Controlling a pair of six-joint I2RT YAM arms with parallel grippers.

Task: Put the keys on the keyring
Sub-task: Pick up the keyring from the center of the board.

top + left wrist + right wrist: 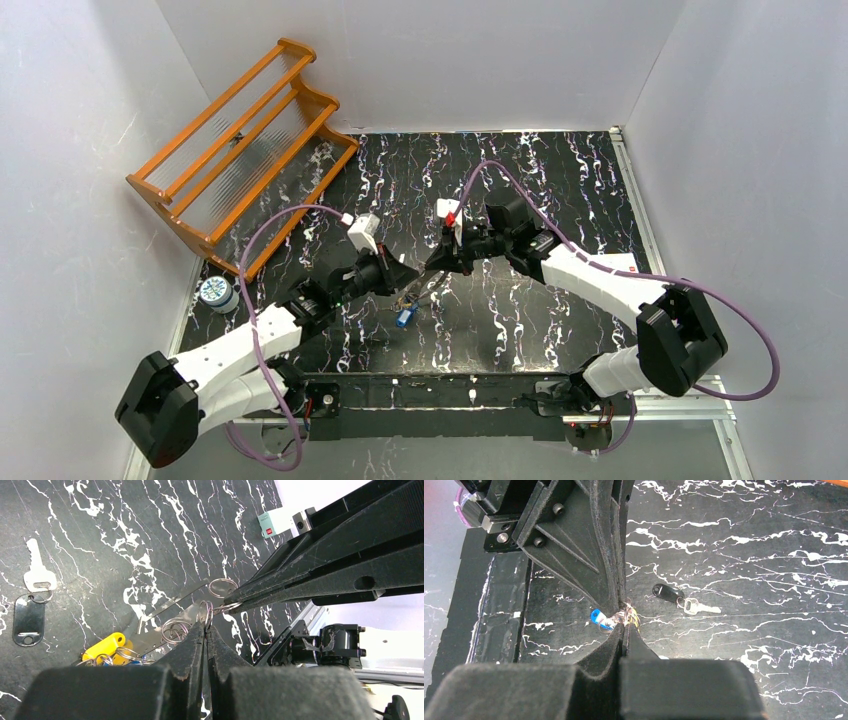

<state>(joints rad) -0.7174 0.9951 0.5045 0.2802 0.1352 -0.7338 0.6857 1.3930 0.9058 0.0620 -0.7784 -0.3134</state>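
Note:
A keyring [206, 611], a bunch of silver split rings, hangs between both grippers over the middle of the table. My left gripper [206, 624] is shut on one ring. My right gripper [234, 605] comes in from the right, shut on the linked ring [223, 587]. A yellow tag [104, 646] and a blue tag [599, 618] dangle from the bunch. One silver key [37, 573] with a black tag [29, 620] lies apart on the table. In the top view the left gripper [408, 278] and right gripper [432, 266] meet tip to tip.
An orange wooden rack [245, 140] stands at the back left. A small round tin [214, 292] sits near the left edge. A small white card with a red mark [274, 524] lies at the right. White walls close in the black marbled table [560, 190].

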